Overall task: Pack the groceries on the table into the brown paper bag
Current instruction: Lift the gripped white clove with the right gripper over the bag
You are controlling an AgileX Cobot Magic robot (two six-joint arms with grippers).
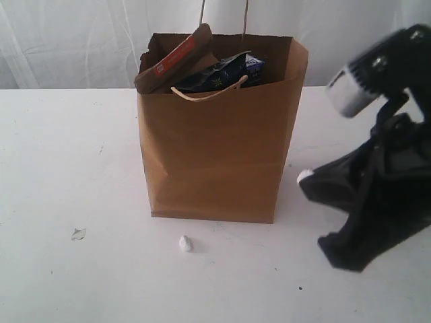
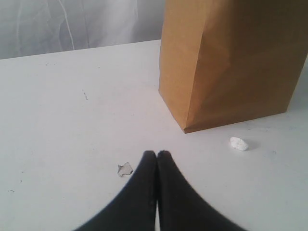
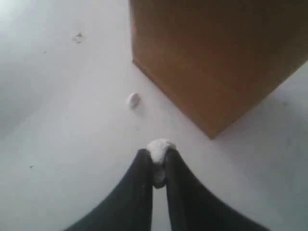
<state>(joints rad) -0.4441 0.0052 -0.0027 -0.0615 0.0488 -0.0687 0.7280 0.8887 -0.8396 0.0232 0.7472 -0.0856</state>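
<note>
With the brown paper bag (image 1: 215,155) upright mid-table (image 1: 67,168) and the brown-orange foil pouch (image 1: 172,62) poking from its mouth, I judge my right gripper (image 3: 158,161), at the bag's 4 o'clock, pinches a stray white lump (image 3: 160,148) merely to tidy, while my left gripper (image 2: 157,156) rests pressed together, empty.

Left gripper (image 2: 157,156) closed — right gripper (image 3: 158,155) pinches a white crumb (image 3: 160,146).
</note>
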